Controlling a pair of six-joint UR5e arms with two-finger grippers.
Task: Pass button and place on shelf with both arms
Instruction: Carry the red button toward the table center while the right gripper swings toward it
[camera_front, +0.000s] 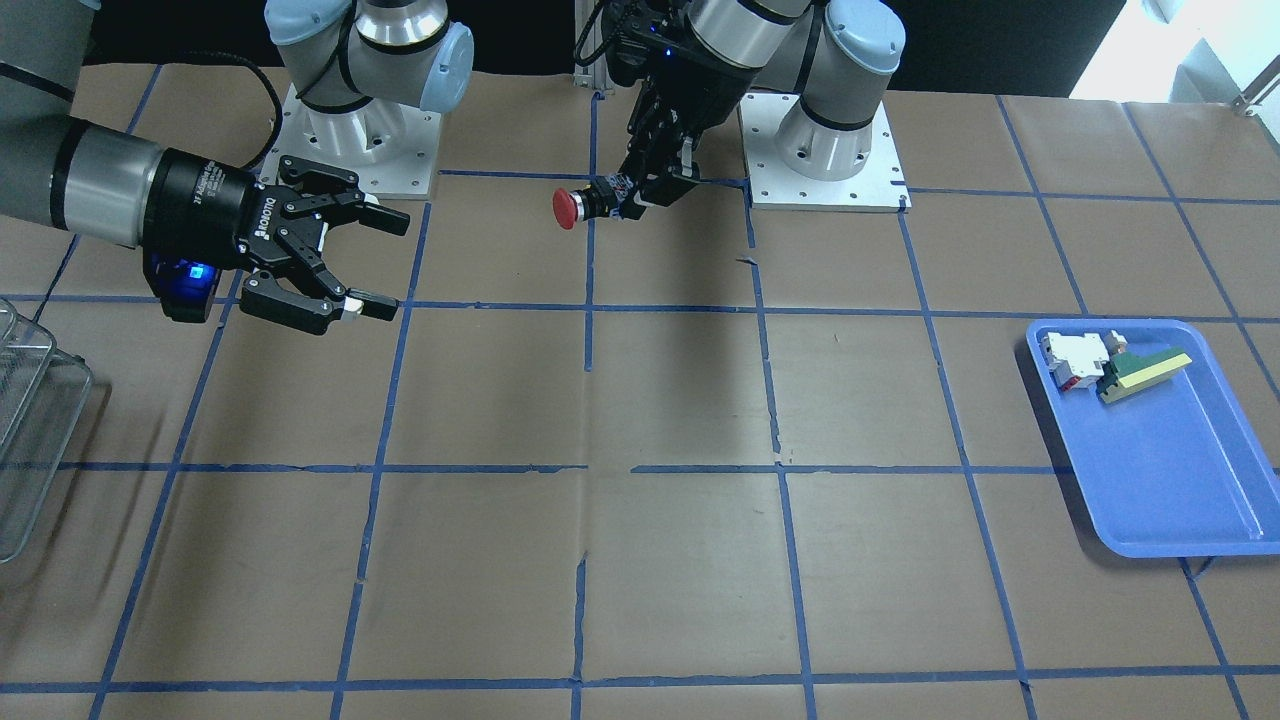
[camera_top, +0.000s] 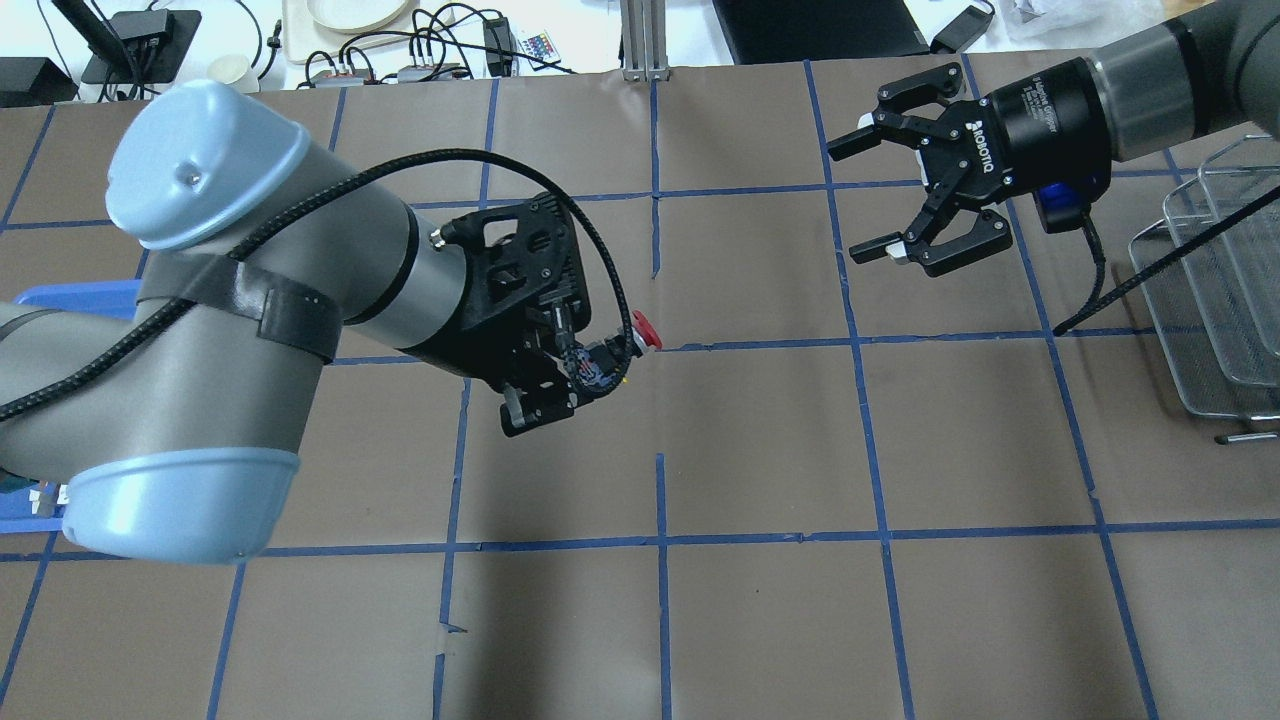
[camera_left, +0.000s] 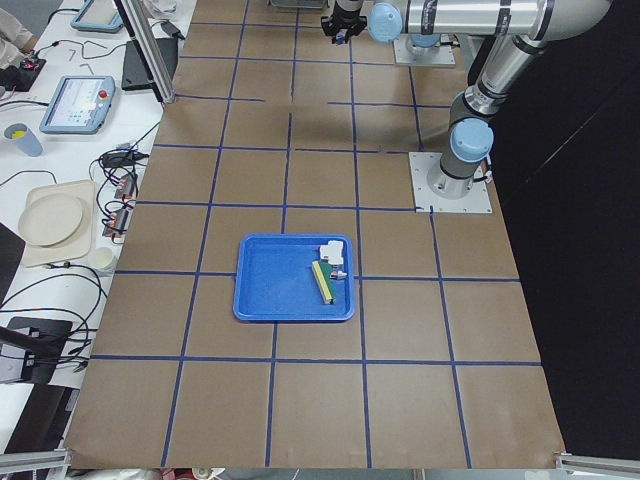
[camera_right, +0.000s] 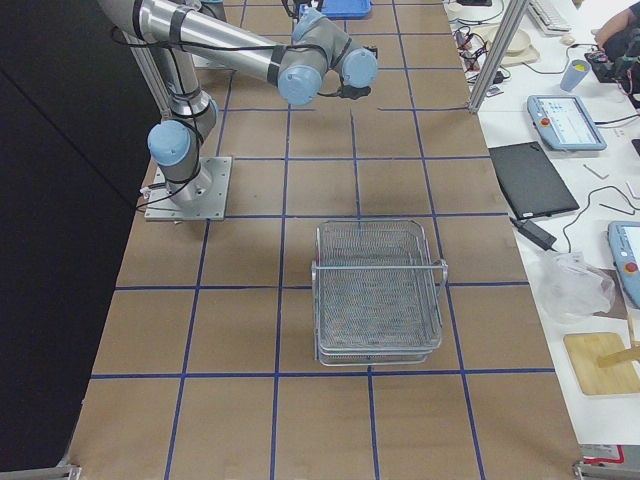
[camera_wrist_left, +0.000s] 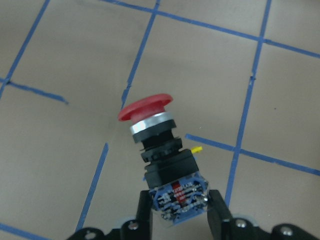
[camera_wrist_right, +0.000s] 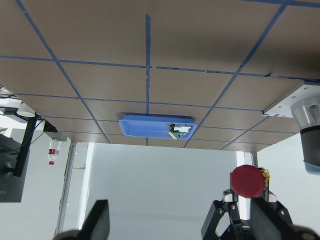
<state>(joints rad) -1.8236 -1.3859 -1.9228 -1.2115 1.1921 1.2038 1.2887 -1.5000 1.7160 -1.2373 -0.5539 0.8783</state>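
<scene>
**Handover stage, all views.** The left gripper (camera_wrist_left: 177, 214) pinches the small blue-and-black end block of the push button with red mushroom-shaped cap and black cylindrical body (camera_front: 590, 203). One finger presses on each side of the block. The button is held clear of the brown paper-covered tabletop with its blue tape grid (camera_front: 680, 560). It sits well out from the robot-side edge, about midway along that edge and between the two arm bases. Its axis lies roughly level, and the red cap points toward the table's end on the robot's right.

The right gripper (camera_top: 853, 200) hangs above the table nearer that right end, also well out from the robot-side edge. Its jaws are spread wide with nothing between them, and their opening faces the red cap. The button and the right gripper are well apart.

A silver wire-mesh shelf basket (camera_right: 330, 300) stands on the table by the right end. A shallow blue plastic tray (camera_front: 1200, 520) lies toward the left end. In the tray's corner nearest the robot a white-and-red block (camera_front: 1075, 358) rests just beside a green-and-yellow wedge piece (camera_front: 1140, 373). Whether the two touch cannot be told.
</scene>
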